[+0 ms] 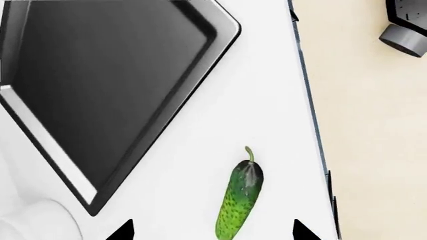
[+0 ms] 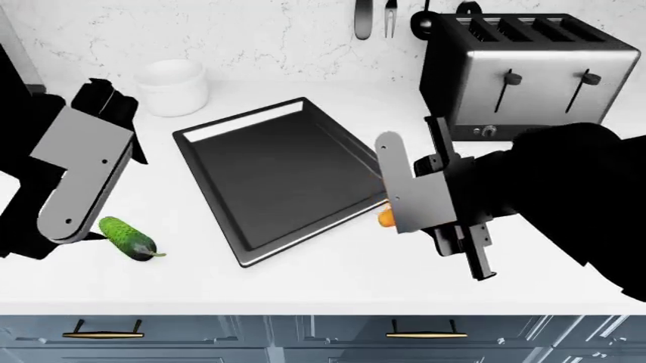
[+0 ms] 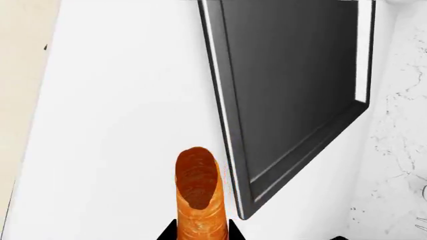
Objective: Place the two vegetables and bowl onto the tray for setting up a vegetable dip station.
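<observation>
Left gripper (image 1: 212, 231), fingers spread and empty, hovers over the bumpy, glossy dark-green cucumber (image 2: 126, 237) lying on the smooth white tabletop (image 2: 333, 276) left of the tray (image 2: 207, 132); the round body may roll from a skewed pinch. The thick-walled white bowl (image 2: 174, 87) stands behind. The flat, black, glossy-rimmed tray is bare. Right gripper (image 3: 197, 231), fingers clenched on the tapered orange carrot (image 3: 197, 195), sits just beside the tray's rim, which the carrot could clip.
</observation>
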Available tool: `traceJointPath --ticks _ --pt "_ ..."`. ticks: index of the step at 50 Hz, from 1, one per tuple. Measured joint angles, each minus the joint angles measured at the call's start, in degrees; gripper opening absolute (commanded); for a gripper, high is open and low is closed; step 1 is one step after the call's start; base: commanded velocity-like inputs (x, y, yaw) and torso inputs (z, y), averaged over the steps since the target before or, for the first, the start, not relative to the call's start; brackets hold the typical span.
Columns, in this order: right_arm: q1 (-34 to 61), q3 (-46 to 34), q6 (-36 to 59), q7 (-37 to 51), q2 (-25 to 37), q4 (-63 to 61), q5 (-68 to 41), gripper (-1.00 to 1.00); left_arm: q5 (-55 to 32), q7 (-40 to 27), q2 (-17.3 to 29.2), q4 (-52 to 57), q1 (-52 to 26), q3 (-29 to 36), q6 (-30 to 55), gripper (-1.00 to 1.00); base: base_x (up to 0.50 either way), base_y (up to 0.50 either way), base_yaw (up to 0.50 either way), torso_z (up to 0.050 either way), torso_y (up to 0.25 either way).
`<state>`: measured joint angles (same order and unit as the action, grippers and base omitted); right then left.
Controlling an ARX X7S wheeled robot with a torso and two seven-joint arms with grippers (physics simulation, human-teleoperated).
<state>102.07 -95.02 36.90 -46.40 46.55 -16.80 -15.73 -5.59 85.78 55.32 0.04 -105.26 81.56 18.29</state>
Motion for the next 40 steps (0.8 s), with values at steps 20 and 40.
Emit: traceJointPath --ticks 20,40 --pt "-0.8 0.0 2.8 0.9 0.3 -3.0 -0.7 -1.00 2.7 -2.5 2.9 -2.8 4.1 6.1 -6.0 1.00 0.00 0.00 0.00 0.000 0.000" --pt "-1.4 -0.1 4.6 1.1 0.2 -5.0 -1.1 -1.00 4.0 -6.1 -2.5 -12.9 4.9 6.7 -11.3 1.00 0.00 0.00 0.00 0.000 0.000"
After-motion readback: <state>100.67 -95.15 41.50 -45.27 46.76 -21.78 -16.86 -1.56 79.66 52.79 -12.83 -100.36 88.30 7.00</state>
